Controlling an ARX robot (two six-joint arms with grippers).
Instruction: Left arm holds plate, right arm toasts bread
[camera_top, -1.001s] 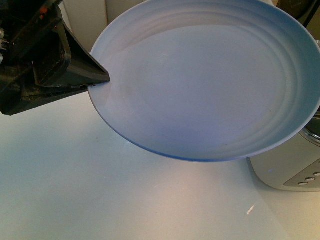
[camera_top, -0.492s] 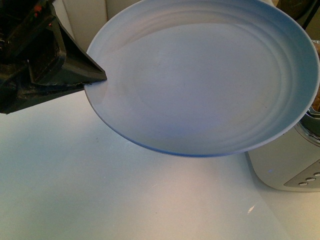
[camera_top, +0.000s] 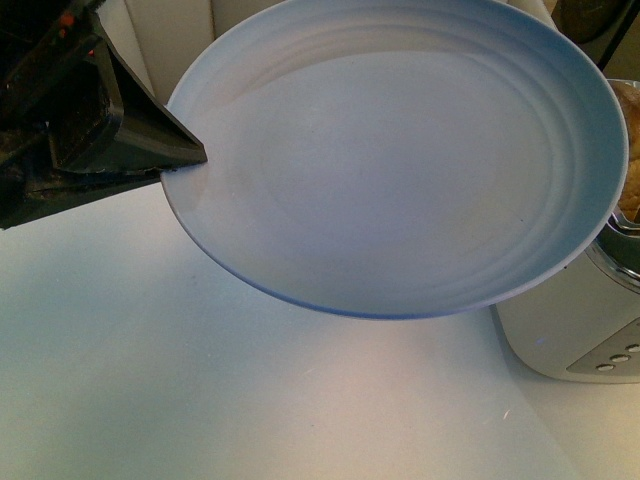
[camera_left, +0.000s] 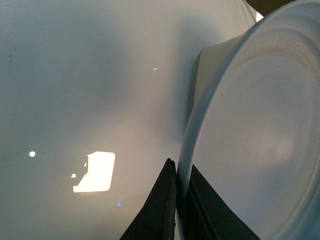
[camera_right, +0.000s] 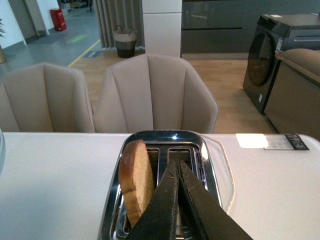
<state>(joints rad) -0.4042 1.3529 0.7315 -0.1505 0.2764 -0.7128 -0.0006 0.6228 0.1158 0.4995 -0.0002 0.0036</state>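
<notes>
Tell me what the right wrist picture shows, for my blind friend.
A slice of brown bread stands in one slot of a shiny toaster on a white table. The black right gripper, shut and empty, points at the toaster; two beige chairs stand behind.

My left gripper (camera_top: 190, 162) grips the pale-blue plate (camera_top: 400, 170) at its nine o'clock rim (tilted toward me); white toaster (camera_top: 575, 335) at four o'clock.
</notes>
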